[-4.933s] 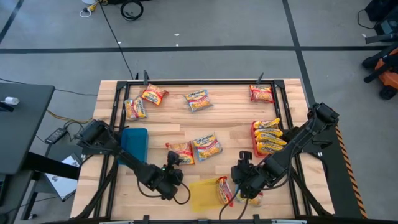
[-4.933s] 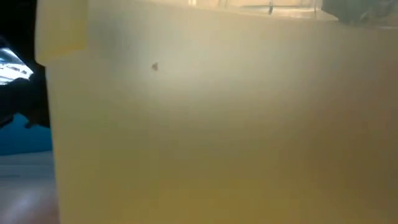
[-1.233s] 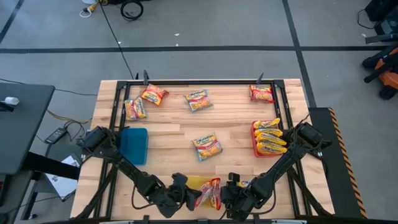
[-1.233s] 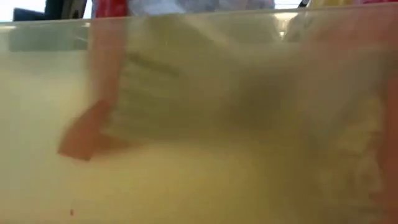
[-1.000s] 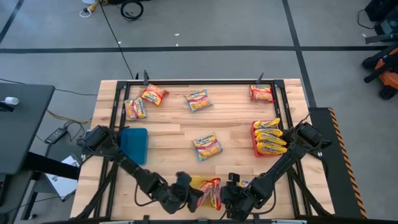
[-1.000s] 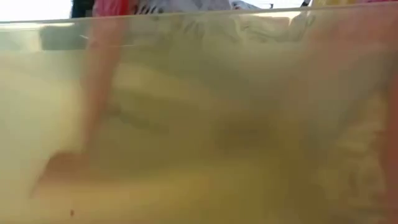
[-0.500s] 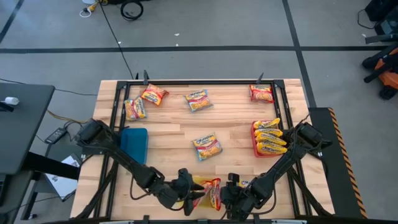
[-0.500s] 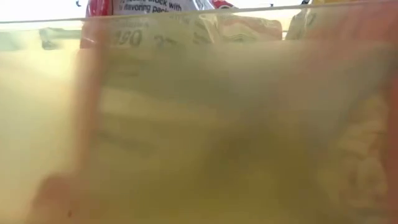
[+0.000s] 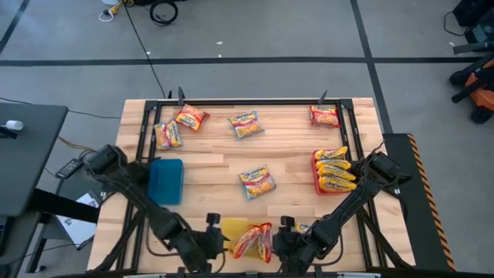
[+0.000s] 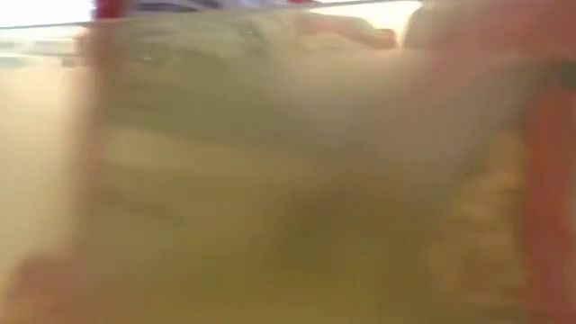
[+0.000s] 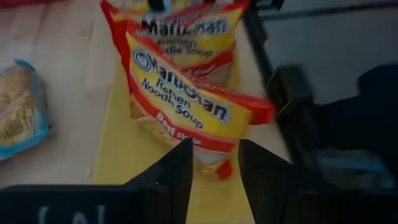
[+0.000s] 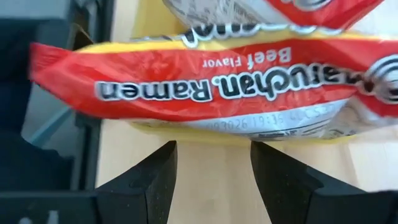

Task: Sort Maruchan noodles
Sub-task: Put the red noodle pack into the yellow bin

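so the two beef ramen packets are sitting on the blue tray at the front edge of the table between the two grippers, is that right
Not quite. The two beef ramen packets sit on the yellow tray, not the blue one. The high view shows it: the blue tray lies bare farther left. The rest holds: the packets are at the front edge, between the left gripper and the right gripper.

A robotics lab: wooden table in a black frame, taped grey floor.
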